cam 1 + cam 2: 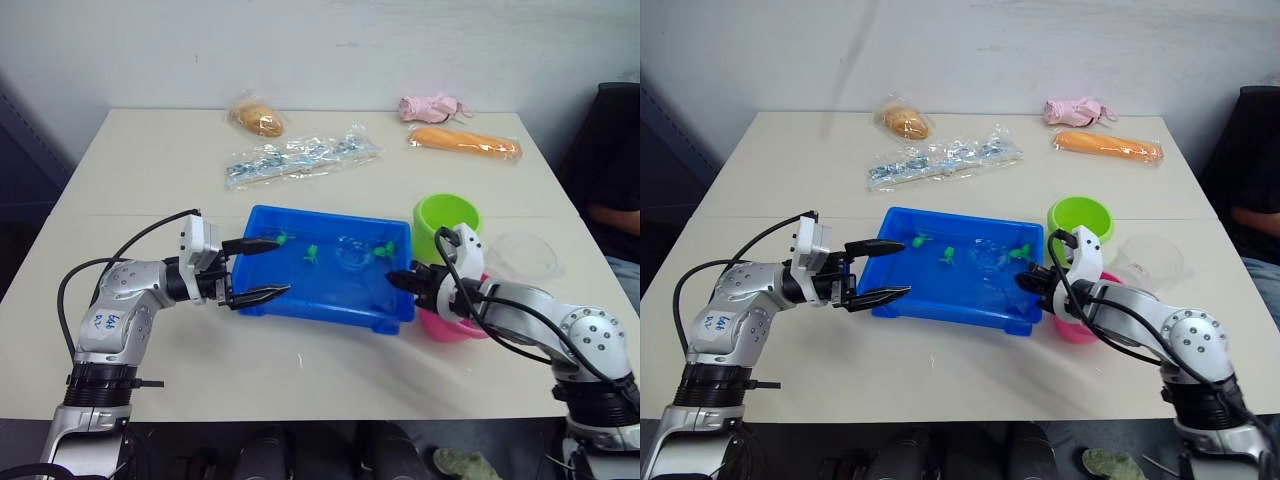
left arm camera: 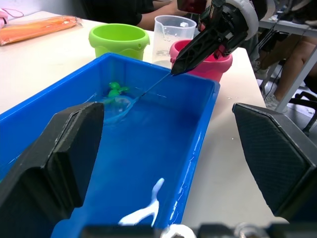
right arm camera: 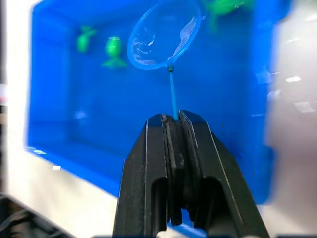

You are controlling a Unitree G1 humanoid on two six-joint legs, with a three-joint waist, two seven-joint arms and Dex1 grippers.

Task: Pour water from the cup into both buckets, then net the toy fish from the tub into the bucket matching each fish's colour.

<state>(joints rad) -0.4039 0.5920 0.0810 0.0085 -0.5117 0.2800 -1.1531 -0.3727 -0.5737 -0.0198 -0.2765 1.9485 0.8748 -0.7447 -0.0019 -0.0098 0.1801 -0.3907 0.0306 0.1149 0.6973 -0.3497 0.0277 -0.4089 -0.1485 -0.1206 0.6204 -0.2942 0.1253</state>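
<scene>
On our left, the left gripper (image 1: 258, 268) has its two black fingers spread wide, one over the near-left rim and one over the left end wall of the shallow bright blue plastic tub (image 1: 300, 300), bracketing that corner without clearly clamping it. We would keep it there as a brace, since the tub could slide under the sweep.

Inside the tub we see three tiny green plastic fish (image 1: 311, 253) spread across the far half (no pink ones that we can make out). The small round blue-rimmed mesh net (image 3: 163, 34) sits low in the tub just beside the rightmost green fish, its thin handle pinched between the pressed-together fingers of the right gripper (image 1: 398, 281) at the tub's right end.

To net well, we would slide the hoop under the nearest fish and lift level, then clear the right wall before swinging.

Room on the right is tight: the lime green round plastic bucket (image 1: 447, 217) stands just beyond the tub's far-right corner, the pink round plastic bucket (image 1: 447, 326) just beside its near-right corner, under the right wrist, and the clear plastic measuring cup (image 1: 527, 256) behind them. Green fish go far, not near.
</scene>
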